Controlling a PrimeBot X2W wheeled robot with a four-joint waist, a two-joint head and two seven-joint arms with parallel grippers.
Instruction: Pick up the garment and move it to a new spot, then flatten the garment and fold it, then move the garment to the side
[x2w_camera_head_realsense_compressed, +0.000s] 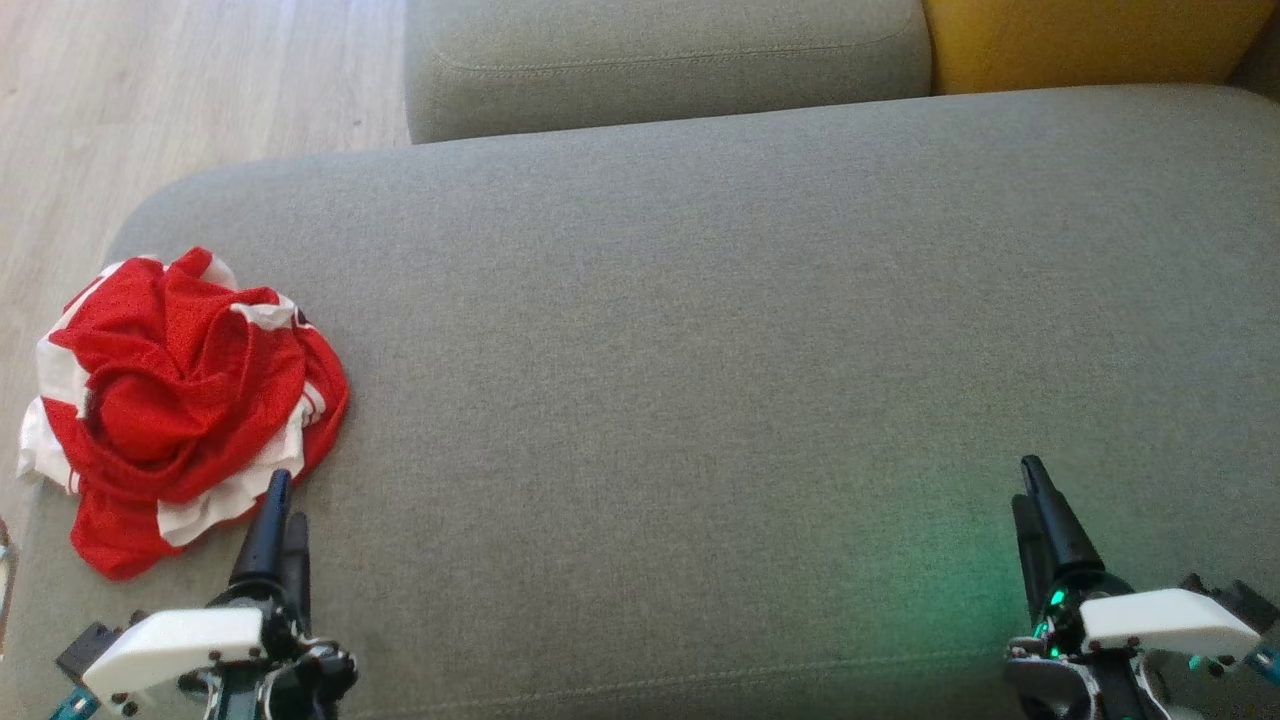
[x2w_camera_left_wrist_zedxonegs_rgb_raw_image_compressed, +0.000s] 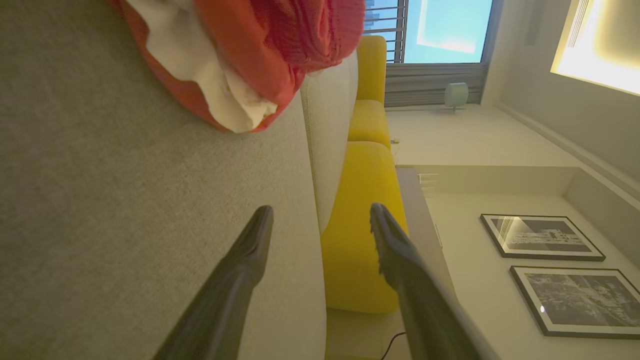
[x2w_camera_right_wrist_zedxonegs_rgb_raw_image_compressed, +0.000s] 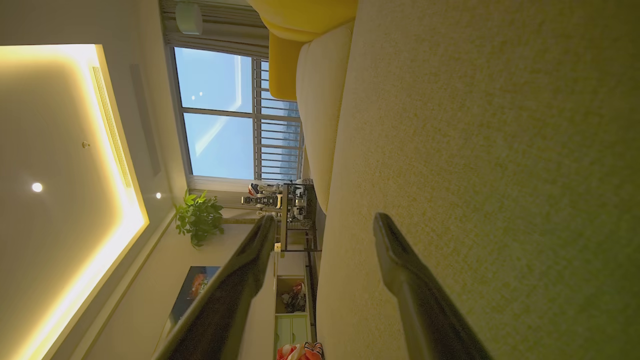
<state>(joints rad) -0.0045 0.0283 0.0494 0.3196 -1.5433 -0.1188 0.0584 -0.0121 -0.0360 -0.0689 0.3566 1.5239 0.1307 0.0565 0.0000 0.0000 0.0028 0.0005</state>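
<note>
The red and white garment (x2w_camera_head_realsense_compressed: 185, 400) is lying in a crumpled heap at the left end of the big grey cushion (x2w_camera_head_realsense_compressed: 700, 350), close to its rounded edge, with the wooden floor (x2w_camera_head_realsense_compressed: 200, 90) showing beyond it. The left gripper (x2w_camera_head_realsense_compressed: 288, 498) is sitting at the lower left, its fingers pointing up at the near edge of the heap, just beside it; I cannot tell whether a tip is touching the cloth. In the left wrist view its two dark fingers are standing well apart with nothing between them, and the garment is lying ahead of them. The right gripper (x2w_camera_head_realsense_compressed: 1025, 482) is sitting at the lower right over bare cushion, well apart from the garment; in the right wrist view its fingers are likewise spreading wide and holding nothing. A second grey cushion (x2w_camera_head_realsense_compressed: 660, 60) and a yellow cushion (x2w_camera_head_realsense_compressed: 1080, 40) are sitting behind.
</note>
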